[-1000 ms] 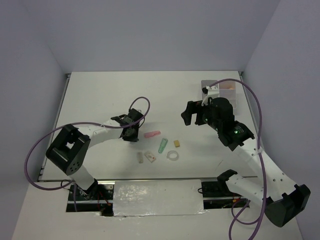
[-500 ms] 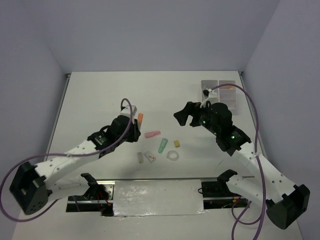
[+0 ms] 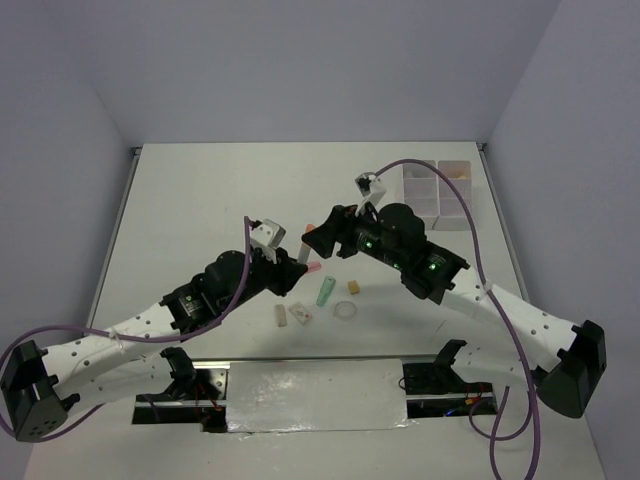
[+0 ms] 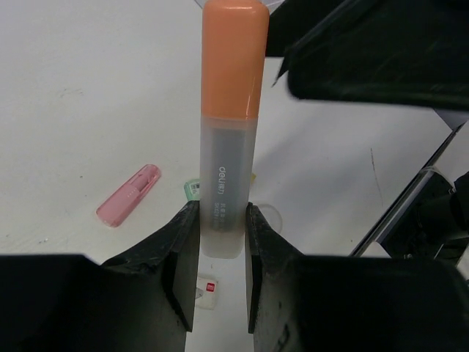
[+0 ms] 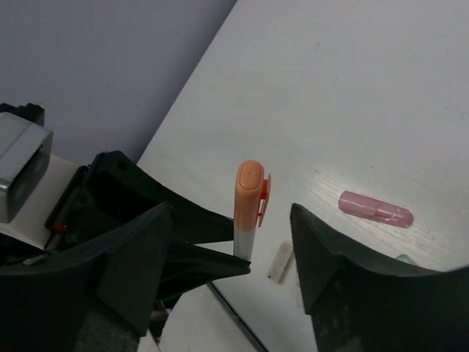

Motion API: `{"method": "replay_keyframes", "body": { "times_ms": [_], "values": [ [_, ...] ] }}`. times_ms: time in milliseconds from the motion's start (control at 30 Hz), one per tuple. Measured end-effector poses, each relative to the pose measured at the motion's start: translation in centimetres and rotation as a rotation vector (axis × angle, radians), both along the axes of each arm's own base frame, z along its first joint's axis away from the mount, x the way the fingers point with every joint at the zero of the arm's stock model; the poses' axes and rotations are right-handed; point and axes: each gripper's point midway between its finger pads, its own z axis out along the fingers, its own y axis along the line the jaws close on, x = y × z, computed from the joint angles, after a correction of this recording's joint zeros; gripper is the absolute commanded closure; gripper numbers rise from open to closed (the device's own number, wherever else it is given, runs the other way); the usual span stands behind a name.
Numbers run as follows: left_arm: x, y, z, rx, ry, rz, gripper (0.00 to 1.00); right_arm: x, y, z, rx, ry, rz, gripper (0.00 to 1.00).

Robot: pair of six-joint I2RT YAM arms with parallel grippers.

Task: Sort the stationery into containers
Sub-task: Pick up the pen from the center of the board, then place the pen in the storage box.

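Showing orange-capped marker [image 4: 231, 125] raised above the table [image 3: 200, 200], mid-centre | left gripper [image 4: 220, 242] clamped on its clear barrel | right gripper [image 5: 231, 213] empty, jaws wide apart, flanking the cap without touching | pink marker [image 4: 129, 195] lying on the table below | containers [image 3: 438, 190] at far right corner.

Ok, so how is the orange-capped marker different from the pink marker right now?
The orange-capped marker is clamped in the left gripper, lifted off the table. The pink marker lies flat on the table with nothing touching it. The orange-capped marker has an orange cap on a frosted, see-through barrel, while the pink marker is pink all over. Both are stubby markers.
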Motion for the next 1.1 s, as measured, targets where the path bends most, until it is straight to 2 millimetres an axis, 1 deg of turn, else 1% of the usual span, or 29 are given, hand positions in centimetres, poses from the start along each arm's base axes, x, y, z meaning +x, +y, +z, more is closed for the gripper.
{"method": "replay_keyframes", "body": {
  "times_ms": [67,167,200,267,300,333,367,400,433,467,500,533,567,633,700,733,800,867,933,1000,1033,1067,1100],
  "values": [
    [-0.2,-0.2,0.1,-0.001,-0.006,-0.009,1.0,-0.3,0.7,-0.8,-0.015,0.014,0.017,0.33],
    [-0.6,-0.6,0.3,-0.007,-0.013,-0.025,1.0,-0.4,1.5,-1.9,-0.041,0.033,0.028,0.43],
    [-0.7,-0.7,0.5,-0.01,-0.017,-0.029,1.0,-0.3,1.6,-2.3,-0.049,0.038,0.028,0.52],
    [-0.8,-0.9,0.7,-0.017,-0.024,-0.035,1.0,-0.2,1.8,-2.8,-0.062,0.044,0.03,0.6],
    [-0.9,-0.9,0.8,-0.019,-0.027,-0.037,1.0,-0.2,1.8,-3.0,-0.067,0.045,0.03,0.8],
    [-0.9,-0.9,0.9,-0.02,-0.029,-0.037,1.0,-0.2,1.9,-3.0,-0.07,0.044,0.035,0.89],
    [-0.9,-0.9,0.9,-0.016,-0.033,-0.038,1.0,-0.3,2.1,-2.9,-0.061,0.049,0.04,0.97],
    [-0.9,-0.9,0.9,-0.013,-0.038,-0.04,1.0,-0.3,2.2,-2.8,-0.063,0.041,0.042,1.0],
    [-0.8,-0.8,1.0,-0.013,-0.042,-0.039,0.9,-0.3,2.3,-2.7,-0.064,0.036,0.045,1.0],
    [-0.8,-0.8,1.1,-0.014,-0.045,-0.039,0.77,-0.2,2.3,-2.6,-0.06,0.033,0.045,1.0],
    [-0.8,-0.8,1.1,-0.014,-0.048,-0.038,0.55,-0.2,2.3,-2.5,-0.059,0.025,0.046,1.0],
    [-0.7,-0.7,1.2,-0.014,-0.05,-0.032,0.08,-0.2,2.4,-2.4,-0.06,0.017,0.048,1.0],
    [-0.7,-0.6,1.1,-0.007,-0.054,-0.029,0.01,-0.1,2.4,-2.3,-0.061,0.006,0.05,1.0],
    [-0.6,-0.4,0.9,-0.002,-0.041,-0.012,0.01,0.4,2.1,-2.0,-0.072,-0.029,0.036,1.0],
    [-0.3,0.1,0.8,0.025,-0.02,0.022,0.01,1.7,1.2,-1.9,-0.1,-0.072,-0.006,1.0],
    [-0.1,0.4,0.9,0.036,-0.002,0.045,0.01,2.8,0.2,-1.8,-0.116,-0.096,-0.042,1.0],
    [0.3,1.3,1.8,0.052,0.026,0.107,0.01,6.0,-2.9,-1.5,-0.145,-0.14,-0.152,1.0],
    [0.5,2.5,3.2,0.068,0.051,0.17,0.01,9.7,-7.1,-1.1,-0.178,-0.181,-0.287,1.0],
    [0.6,3.9,4.9,0.072,0.075,0.245,0.01,13.2,-12.2,-0.6,-0.226,-0.229,-0.435,1.0],
    [0.3,5.3,6.0,0.096,0.094,0.286,0.01,16.3,-16.9,-0.6,-0.295,-0.264,-0.569,1.0],
    [0.1,6.0,6.3,0.112,0.101,0.3,0.01,17.6,-18.6,-0.6,-0.327,-0.274,-0.62,1.0],
    [-0.2,6.8,6.3,0.136,0.109,0.312,0.01,19.1,-20.7,-0.8,-0.364,-0.277,-0.668,1.0],
    [-0.5,7.6,6.2,0.162,0.114,0.324,0.01,20.4,-22.3,-1.0,-0.392,-0.282,-0.704,1.0]
  ]
}}
